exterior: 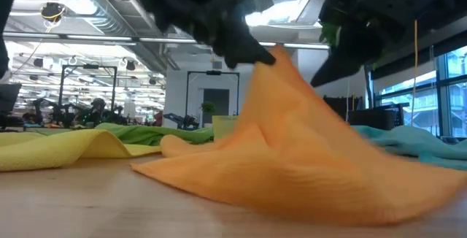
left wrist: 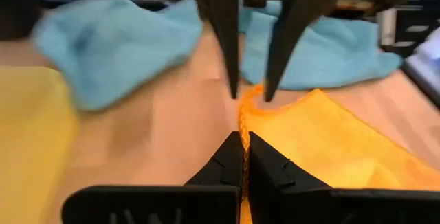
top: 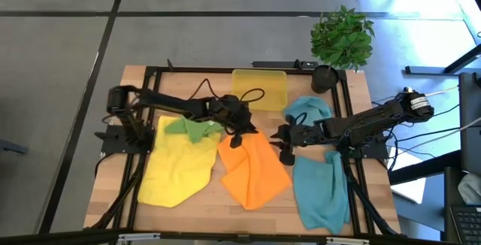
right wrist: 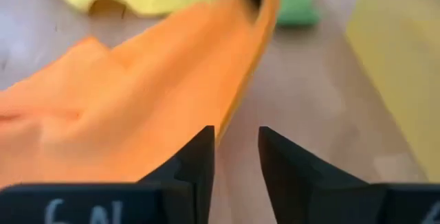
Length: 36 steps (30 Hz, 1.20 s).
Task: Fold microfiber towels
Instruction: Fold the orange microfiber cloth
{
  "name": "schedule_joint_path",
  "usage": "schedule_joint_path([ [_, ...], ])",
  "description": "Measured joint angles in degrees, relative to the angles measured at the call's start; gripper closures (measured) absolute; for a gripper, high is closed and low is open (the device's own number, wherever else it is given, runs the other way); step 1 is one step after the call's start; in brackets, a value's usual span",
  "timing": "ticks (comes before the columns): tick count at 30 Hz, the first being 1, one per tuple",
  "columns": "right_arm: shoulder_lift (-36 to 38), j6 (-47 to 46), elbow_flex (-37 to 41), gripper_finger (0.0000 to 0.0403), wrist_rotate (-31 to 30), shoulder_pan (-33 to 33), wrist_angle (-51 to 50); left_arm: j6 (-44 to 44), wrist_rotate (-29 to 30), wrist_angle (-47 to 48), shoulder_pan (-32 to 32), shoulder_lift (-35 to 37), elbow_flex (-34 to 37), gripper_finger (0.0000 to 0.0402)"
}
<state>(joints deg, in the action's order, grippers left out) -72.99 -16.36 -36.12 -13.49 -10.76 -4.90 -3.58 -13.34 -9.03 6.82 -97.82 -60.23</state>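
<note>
While the orange towel [top: 254,171] lies near the middle of the wooden table [top: 353,87], we see its far corner pulled up off the wood into a peak, pinched in the left gripper [top: 234,138], whose fingers [left wrist: 229,161] are clamped tight on the cloth's edge. From the towel's centre that raised corner sits at about eleven o'clock in the overhead picture. Our right gripper [top: 286,155] hovers just beside the same towel, at about two o'clock from its centre, fingers [right wrist: 199,157] parted a little with nothing between them; the orange edge runs close past one finger.

At nine o'clock from the orange towel lies the yellow towel [top: 177,164], spread flat, with the green towel [top: 197,128] bunched at its far edge. One teal-blue towel [top: 322,192] lies at three o'clock, and a second teal-blue towel [top: 307,111] is crumpled at one o'clock. A translucent yellow tray [top: 260,88] sits at twelve o'clock near the table's far side, with a potted plant [top: 342,38] beyond the far right corner.
</note>
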Motion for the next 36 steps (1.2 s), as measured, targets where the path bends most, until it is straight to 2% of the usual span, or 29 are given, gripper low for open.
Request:
schedule_joint_path([
  [4, 0.0, -2.93, 0.04, 0.0266, 2.7, -0.34, -1.36, -3.09, 5.73, 3.6, -2.14, 4.59, 0.0, 0.0401],
  [9, -0.04, -5.5, 0.92, 0.0247, 8.26, -0.99, -2.42, -5.33, 8.38, 4.97, -4.67, 7.22, 0.03, 0.0401],
  [18, -0.03, -9.96, 8.37, 0.0224, 8.22, 0.81, -3.49, -6.75, 10.02, 5.33, -6.68, 7.36, 0.04, 0.0401],
  [22, -0.05, -10.55, 13.09, 0.0224, 9.06, 4.22, 1.91, -7.37, 10.19, 5.34, -6.66, 7.36, 0.04, 0.0401],
  [29, -0.05, -10.08, 18.9, 0.0224, 18.42, 9.59, 12.63, -7.61, 10.48, 4.85, -6.67, 7.39, 0.04, 0.0401],
  [36, -0.05, -8.9, 21.23, 0.0224, 24.2, 10.62, 19.83, -8.63, 11.24, 4.11, -6.64, 8.53, 0.07, 0.0401],
])
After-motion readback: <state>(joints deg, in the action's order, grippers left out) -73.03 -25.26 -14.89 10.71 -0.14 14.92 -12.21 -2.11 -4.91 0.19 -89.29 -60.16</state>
